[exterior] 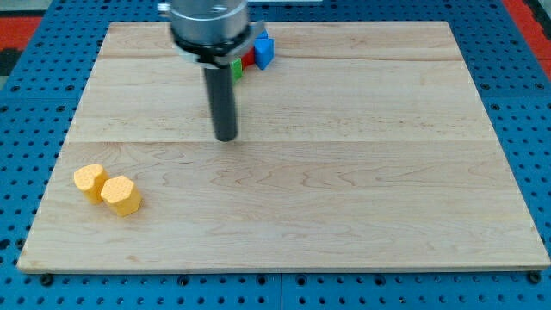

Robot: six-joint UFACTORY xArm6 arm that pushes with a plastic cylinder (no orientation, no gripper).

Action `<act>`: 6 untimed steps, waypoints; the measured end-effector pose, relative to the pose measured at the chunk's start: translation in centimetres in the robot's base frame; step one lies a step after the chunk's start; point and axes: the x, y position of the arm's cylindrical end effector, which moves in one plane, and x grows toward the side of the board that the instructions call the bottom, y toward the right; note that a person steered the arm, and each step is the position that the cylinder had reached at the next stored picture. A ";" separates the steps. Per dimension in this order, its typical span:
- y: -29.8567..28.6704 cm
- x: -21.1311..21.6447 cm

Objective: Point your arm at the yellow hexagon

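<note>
The yellow hexagon [121,195] lies near the board's bottom left corner. A second yellow block [89,182], of rounded or lobed shape, touches it on its upper left. My tip [225,137] rests on the board left of centre in the upper half, well to the upper right of both yellow blocks and apart from them. Behind the rod near the view's top, a blue block [263,51], a red block [248,58] and a green block [236,69] sit together, partly hidden by the arm.
The wooden board [344,189] lies on a blue pegboard surface [26,103] that surrounds it on all sides. The arm's dark round housing [209,26] hangs over the board's top edge.
</note>
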 end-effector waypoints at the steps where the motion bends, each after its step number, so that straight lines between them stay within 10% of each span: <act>1: 1.0 -5.1; 3: 1.2 -6.2; 6: -3.0 18.0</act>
